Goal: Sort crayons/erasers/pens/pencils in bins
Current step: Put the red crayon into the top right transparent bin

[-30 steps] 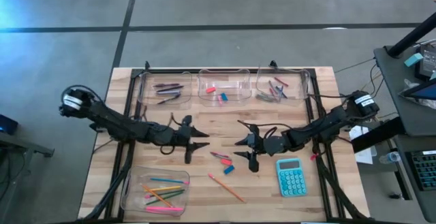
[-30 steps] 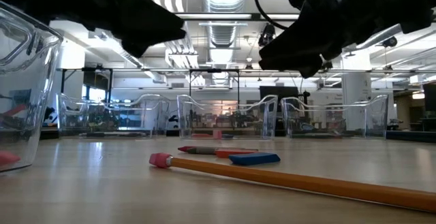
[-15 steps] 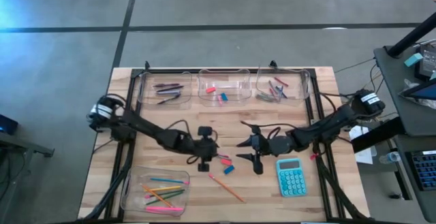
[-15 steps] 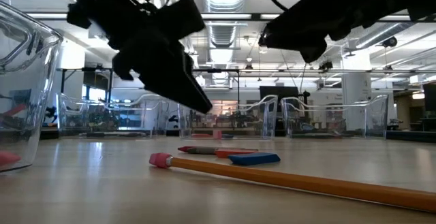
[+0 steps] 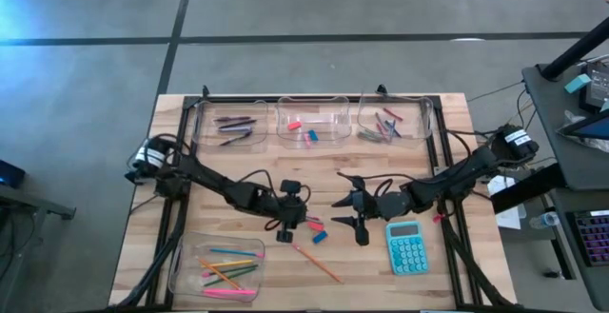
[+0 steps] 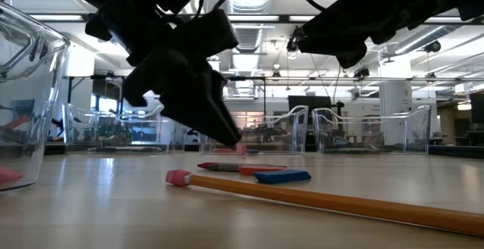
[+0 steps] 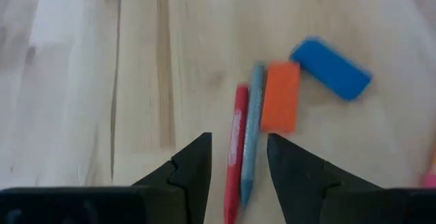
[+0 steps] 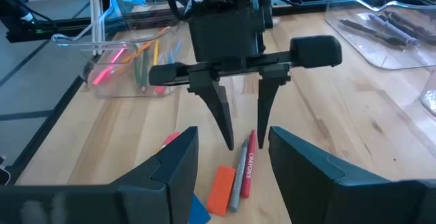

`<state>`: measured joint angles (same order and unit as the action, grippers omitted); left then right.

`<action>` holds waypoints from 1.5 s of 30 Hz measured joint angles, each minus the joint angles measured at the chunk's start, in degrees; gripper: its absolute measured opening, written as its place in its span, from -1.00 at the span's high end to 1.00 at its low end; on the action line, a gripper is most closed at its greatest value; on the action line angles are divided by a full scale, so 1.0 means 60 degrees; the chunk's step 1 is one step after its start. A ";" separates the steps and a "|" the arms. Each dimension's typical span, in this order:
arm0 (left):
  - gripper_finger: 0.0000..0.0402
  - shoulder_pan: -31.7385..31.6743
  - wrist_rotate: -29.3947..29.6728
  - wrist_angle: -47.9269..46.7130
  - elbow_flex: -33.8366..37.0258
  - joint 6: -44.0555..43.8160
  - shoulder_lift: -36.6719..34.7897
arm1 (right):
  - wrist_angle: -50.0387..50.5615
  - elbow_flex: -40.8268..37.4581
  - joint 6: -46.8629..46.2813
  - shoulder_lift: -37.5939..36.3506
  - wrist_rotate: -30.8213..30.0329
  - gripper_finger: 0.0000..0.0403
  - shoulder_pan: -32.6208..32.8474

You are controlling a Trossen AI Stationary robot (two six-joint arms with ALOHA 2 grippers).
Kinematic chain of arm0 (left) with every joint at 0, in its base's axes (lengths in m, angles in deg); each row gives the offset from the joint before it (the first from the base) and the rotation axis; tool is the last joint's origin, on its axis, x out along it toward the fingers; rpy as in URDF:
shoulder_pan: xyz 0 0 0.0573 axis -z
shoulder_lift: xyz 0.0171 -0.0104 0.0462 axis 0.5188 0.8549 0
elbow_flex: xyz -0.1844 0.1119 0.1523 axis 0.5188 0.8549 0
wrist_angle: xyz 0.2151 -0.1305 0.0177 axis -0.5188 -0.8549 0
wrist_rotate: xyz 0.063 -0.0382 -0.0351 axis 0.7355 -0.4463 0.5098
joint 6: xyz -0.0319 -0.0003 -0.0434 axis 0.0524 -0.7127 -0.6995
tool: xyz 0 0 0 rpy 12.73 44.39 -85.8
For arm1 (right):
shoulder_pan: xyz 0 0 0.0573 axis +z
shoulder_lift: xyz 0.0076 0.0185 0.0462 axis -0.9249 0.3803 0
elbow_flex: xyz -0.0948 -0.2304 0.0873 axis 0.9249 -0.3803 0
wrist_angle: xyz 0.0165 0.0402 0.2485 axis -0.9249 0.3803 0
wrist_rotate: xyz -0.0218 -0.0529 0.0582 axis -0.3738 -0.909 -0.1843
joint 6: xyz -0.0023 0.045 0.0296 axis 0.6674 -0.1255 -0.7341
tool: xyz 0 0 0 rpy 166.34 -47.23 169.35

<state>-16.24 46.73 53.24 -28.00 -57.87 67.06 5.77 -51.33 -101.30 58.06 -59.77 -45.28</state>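
Counter [image 5: 371, 275] bearing four bins at its edges, with the crayon bin [image 5: 428, 113] at the far right corner, well apart from the loose pile at mid-counter. Left jaws spread and empty, hanging low over that pile; right jaws likewise spread and empty, hovering just beside it. Best to come straight down, centre on the red crayon [image 7: 235, 149] alone, and close only near the wood. Near end lying between the left tips, touching the grey-blue crayon [image 7: 252, 132], also partly between them. Orange eraser [image 7: 281, 96] just beside, blue eraser [image 7: 330, 67] beyond; likely risk of pinching two.
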 joint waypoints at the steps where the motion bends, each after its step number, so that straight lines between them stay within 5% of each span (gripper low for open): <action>1: 0.36 -0.0024 0.0005 -0.0174 0.0008 -0.0005 0.0000 | -0.0006 0.0000 -0.0003 0.0000 0.0000 0.16 0.0000; 45: 0.43 -0.0295 0.0153 -0.0709 0.0064 -0.0111 0.0466 | 0.0161 -0.0004 -0.0010 0.0004 -0.0011 0.16 0.0000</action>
<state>-18.02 47.65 48.98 -27.62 -58.54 69.85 6.74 -51.36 -101.37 58.08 -59.83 -45.28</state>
